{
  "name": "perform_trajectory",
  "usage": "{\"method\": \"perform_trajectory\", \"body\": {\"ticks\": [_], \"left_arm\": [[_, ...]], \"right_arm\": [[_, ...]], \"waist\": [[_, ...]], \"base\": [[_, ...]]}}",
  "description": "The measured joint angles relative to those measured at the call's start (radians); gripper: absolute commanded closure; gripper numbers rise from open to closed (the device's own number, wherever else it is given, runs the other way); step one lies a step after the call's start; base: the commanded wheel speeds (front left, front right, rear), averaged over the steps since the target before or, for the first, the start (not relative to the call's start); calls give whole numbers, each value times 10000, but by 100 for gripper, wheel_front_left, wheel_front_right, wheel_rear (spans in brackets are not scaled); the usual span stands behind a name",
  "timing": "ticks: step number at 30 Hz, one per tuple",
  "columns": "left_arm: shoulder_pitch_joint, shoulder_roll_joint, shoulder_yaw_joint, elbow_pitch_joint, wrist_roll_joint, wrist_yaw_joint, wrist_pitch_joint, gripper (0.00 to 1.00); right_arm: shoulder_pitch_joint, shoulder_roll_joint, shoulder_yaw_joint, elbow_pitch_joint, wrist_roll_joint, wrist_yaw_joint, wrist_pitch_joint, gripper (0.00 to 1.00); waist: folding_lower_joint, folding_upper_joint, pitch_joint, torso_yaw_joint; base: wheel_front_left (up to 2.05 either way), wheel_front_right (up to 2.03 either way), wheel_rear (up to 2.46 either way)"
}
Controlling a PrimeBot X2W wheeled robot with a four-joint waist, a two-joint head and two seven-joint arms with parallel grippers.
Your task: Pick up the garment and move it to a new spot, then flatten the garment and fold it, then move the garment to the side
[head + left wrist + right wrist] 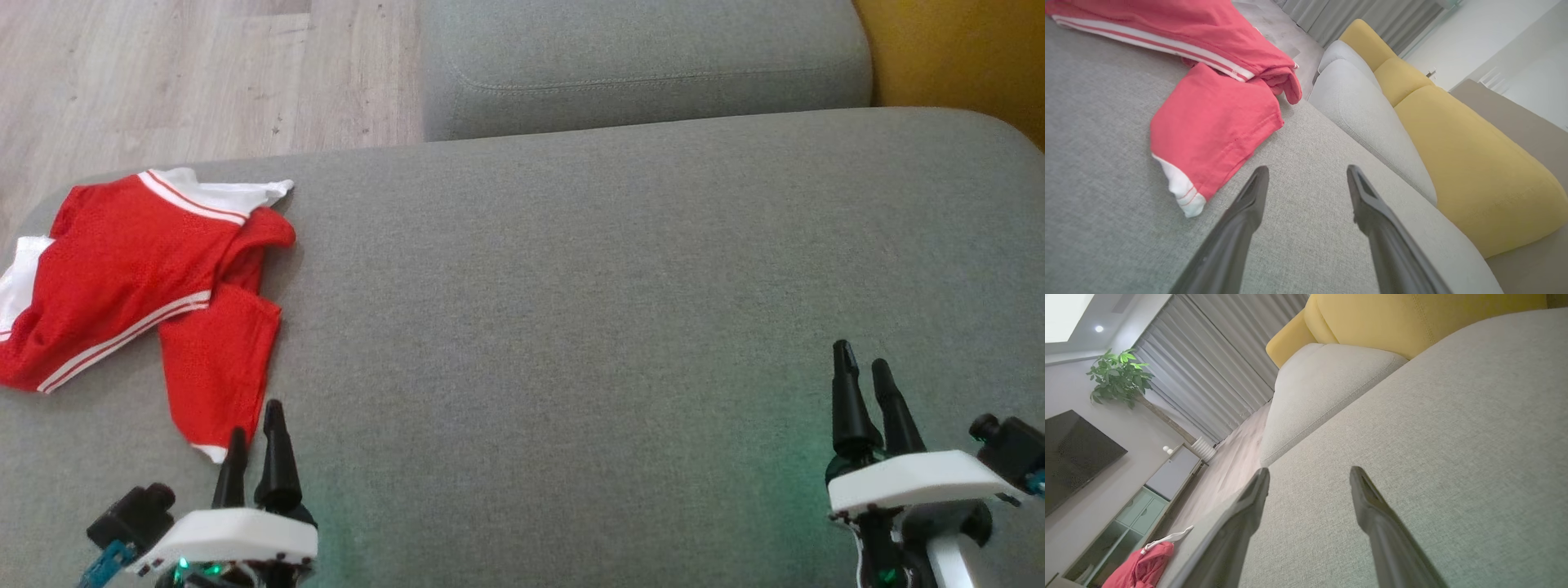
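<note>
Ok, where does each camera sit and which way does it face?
Head view: on the head, facing down at the grey sofa seat, red garment left; left gripper, right gripper at bottom.
Left wrist view: on the left wrist, past its open fingers toward garment and yellow cushions.
Right wrist view: on the right wrist, past its fingers toward curtains.
Shared: all show seat and garment.

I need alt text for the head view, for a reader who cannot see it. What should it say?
A crumpled red garment with white trim lies at the left end of a grey sofa cushion. Both grippers are open and empty: the left gripper close beside the garment, not touching it, the right gripper far from it.
</note>
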Motion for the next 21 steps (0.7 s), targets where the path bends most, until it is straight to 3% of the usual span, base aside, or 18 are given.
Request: {"method": "perform_trajectory", "body": {"ticks": [21], "left_arm": [[-113,247,-380,405,2708,259,-593,0]], "right_arm": [[-24,-31,251,-155,-2955,0,-587,0]], "waist": [[0,0,-4,16]], "base": [[0,0,0]]}}
